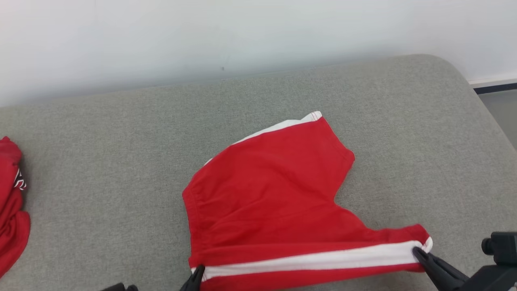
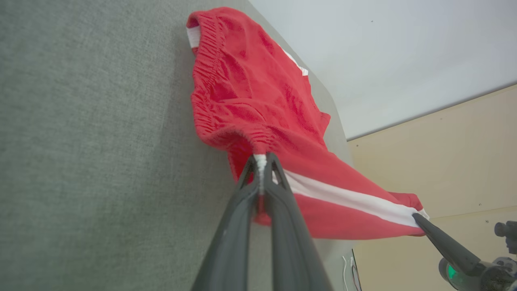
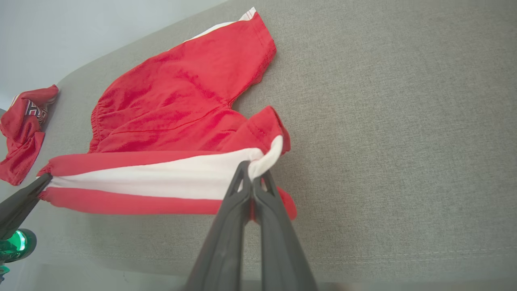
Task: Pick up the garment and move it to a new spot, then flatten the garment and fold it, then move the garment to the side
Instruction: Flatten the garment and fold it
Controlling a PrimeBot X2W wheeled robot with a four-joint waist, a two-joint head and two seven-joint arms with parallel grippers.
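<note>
The garment (image 1: 274, 190) is a pair of red shorts with a white side stripe, partly spread on the grey cushion (image 1: 121, 161). Its near edge is stretched between my two grippers and lifted off the surface. My left gripper (image 1: 198, 277) is shut on the waistband end of the stripe (image 2: 260, 161). My right gripper (image 1: 418, 254) is shut on the leg-hem end of the stripe (image 3: 258, 165). The far leg of the garment (image 3: 226, 60) lies flat on the cushion, its hem pointing toward the wall.
A second red garment (image 1: 10, 210) lies crumpled at the cushion's left edge, also seen as a red heap (image 3: 24, 125). A pale wall (image 1: 242, 36) runs behind the cushion. The cushion's rounded right corner (image 1: 456, 76) drops to the floor.
</note>
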